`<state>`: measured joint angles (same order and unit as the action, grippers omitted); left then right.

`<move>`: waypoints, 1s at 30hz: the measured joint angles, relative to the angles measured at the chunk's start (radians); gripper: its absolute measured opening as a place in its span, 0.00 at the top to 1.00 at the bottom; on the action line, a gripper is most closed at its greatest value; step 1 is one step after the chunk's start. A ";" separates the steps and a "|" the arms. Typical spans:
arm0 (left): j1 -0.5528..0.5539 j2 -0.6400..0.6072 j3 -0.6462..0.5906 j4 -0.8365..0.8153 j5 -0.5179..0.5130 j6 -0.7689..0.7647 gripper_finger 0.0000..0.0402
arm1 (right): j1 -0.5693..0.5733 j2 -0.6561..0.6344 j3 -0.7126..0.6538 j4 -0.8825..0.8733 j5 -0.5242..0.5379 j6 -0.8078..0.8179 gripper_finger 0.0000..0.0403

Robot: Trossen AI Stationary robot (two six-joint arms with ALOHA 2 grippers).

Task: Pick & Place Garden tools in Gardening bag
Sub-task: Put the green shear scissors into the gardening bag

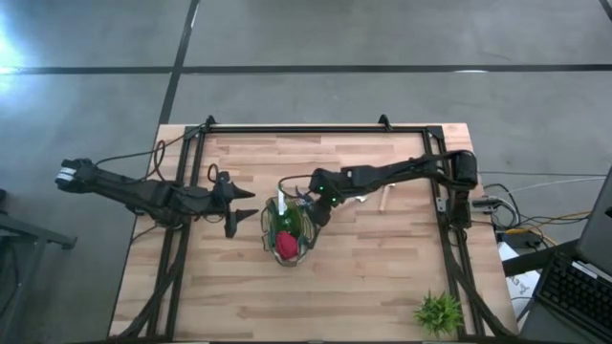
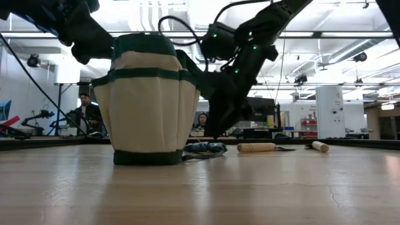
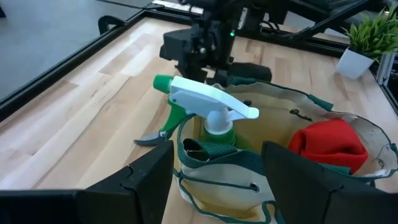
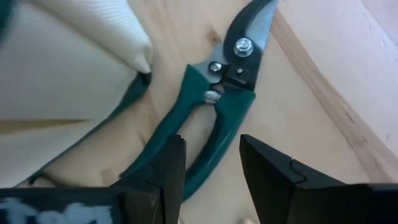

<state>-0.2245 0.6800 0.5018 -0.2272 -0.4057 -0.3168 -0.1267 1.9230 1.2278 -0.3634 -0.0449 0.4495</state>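
Note:
The olive-tan gardening bag stands on its base mid-table, shown also in the low view. It holds a green-and-white spray bottle and a red piece. Green-handled shears lie flat on the table against the bag's right side and also show in the low view. My right gripper is open and low over the shears, its fingers on either side of one handle. My left gripper is open at the bag's left side, close to its rim. My right gripper comes down from above on the shears' handles, one handle lying in the gap between its open fingers. I cannot tell whether the fingers touch the shears. The shears lie flat on the table.
A wooden-handled tool lies right of the bag, and its handle shows in the low view, with another pale handle beside it. A small green plant stands at the near right corner. A black frame borders the table.

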 joint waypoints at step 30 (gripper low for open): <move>0.000 0.000 0.000 -0.006 0.000 0.004 0.39 | 0.016 0.013 0.076 -0.218 0.257 0.002 0.91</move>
<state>-0.2245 0.6800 0.5017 -0.2337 -0.4057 -0.3124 -0.1105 1.9363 1.3041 -0.5811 0.2118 0.4515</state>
